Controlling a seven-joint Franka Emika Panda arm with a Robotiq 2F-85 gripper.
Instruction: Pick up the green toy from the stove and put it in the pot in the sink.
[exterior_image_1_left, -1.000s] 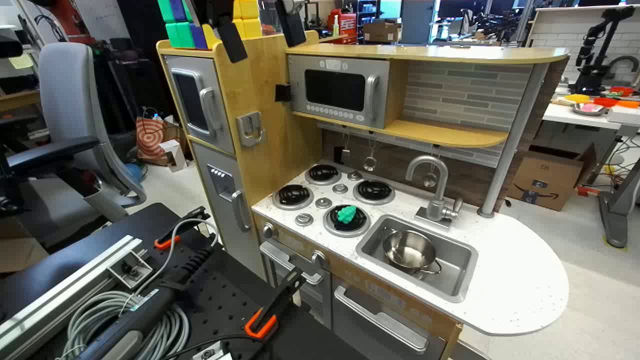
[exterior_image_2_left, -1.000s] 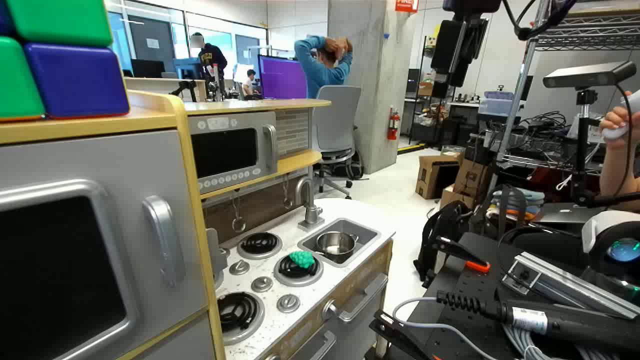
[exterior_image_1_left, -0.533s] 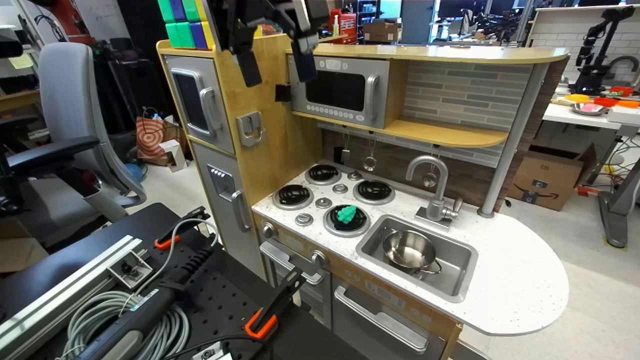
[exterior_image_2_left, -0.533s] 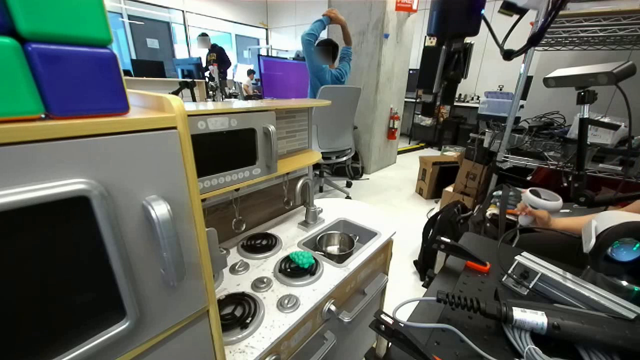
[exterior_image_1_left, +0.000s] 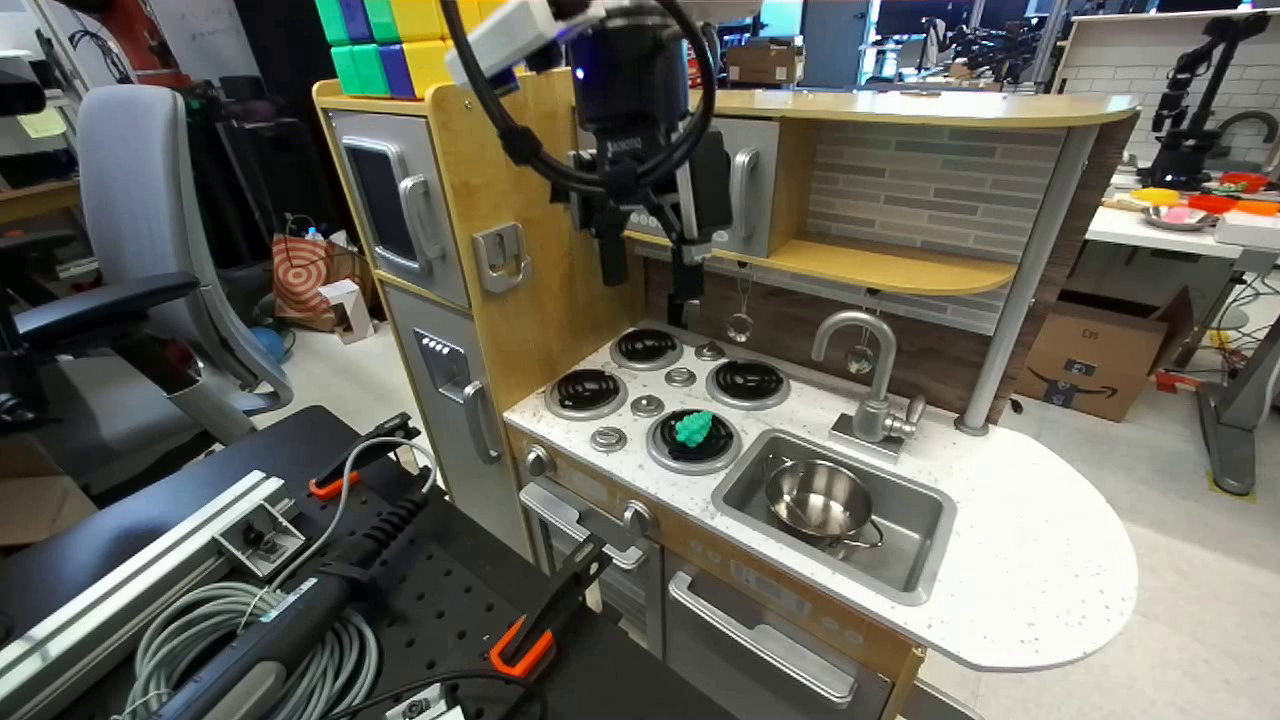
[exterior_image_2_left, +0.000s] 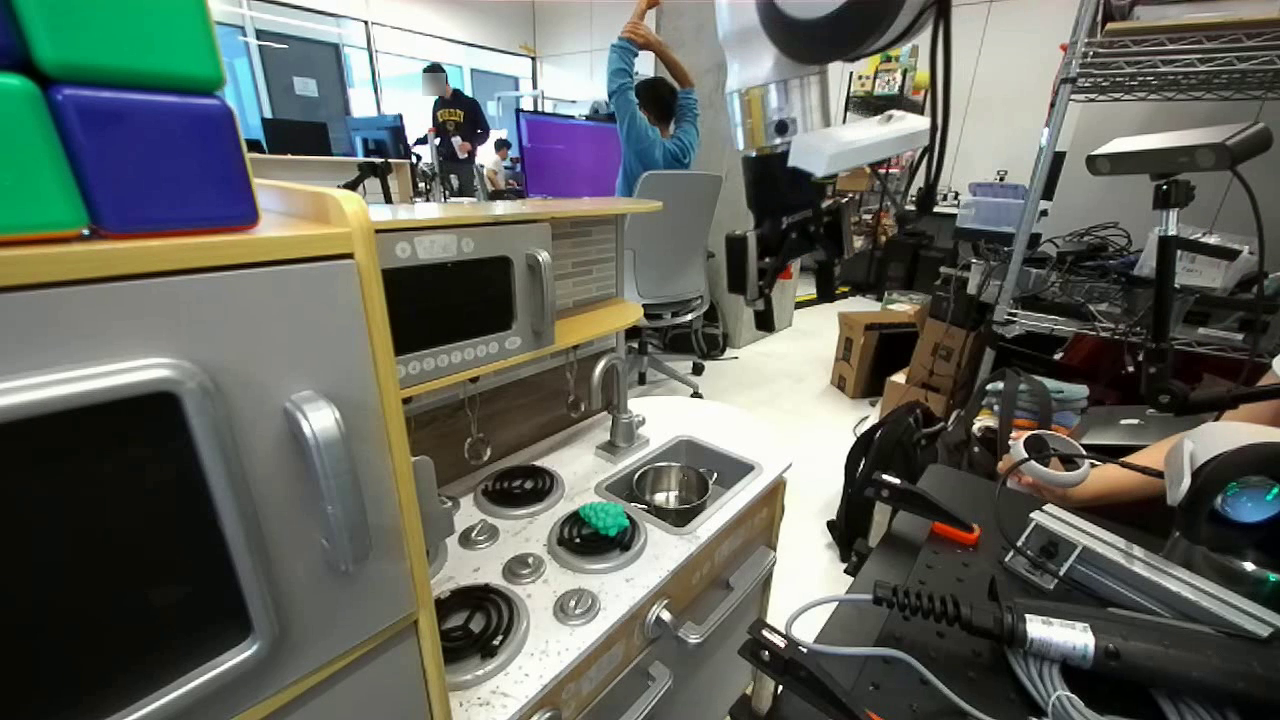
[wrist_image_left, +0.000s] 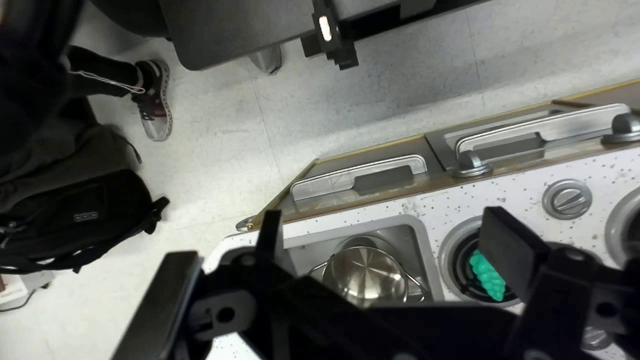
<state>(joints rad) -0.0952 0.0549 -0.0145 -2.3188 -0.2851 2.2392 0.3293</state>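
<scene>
The green toy (exterior_image_1_left: 693, 429) lies on the burner nearest the sink on the white stove (exterior_image_1_left: 625, 468). It also shows in an exterior view (exterior_image_2_left: 604, 518) and in the wrist view (wrist_image_left: 486, 275), where one finger partly covers it. The steel pot (exterior_image_1_left: 820, 498) stands in the grey sink (exterior_image_1_left: 942, 530), its inside looking empty; it also shows in the wrist view (wrist_image_left: 365, 275). My gripper (exterior_image_1_left: 650, 280) points down, well above the counter, with nothing held. In the wrist view its fingers (wrist_image_left: 387, 235) are wide apart. It also shows in an exterior view (exterior_image_2_left: 795, 300).
The faucet (exterior_image_1_left: 880, 370) rises behind the sink. The silver microwave (exterior_image_1_left: 748, 190) and wooden shelf (exterior_image_1_left: 890, 265) overhang the back of the counter. A tall wooden fridge cabinet (exterior_image_1_left: 540, 200) borders the stove. A black table (exterior_image_1_left: 450, 610) with clamps and cables stands in front.
My gripper has come down from the top of the picture and moved towards the toy kitchen, staying open. The toy, pot and sink have not moved.
</scene>
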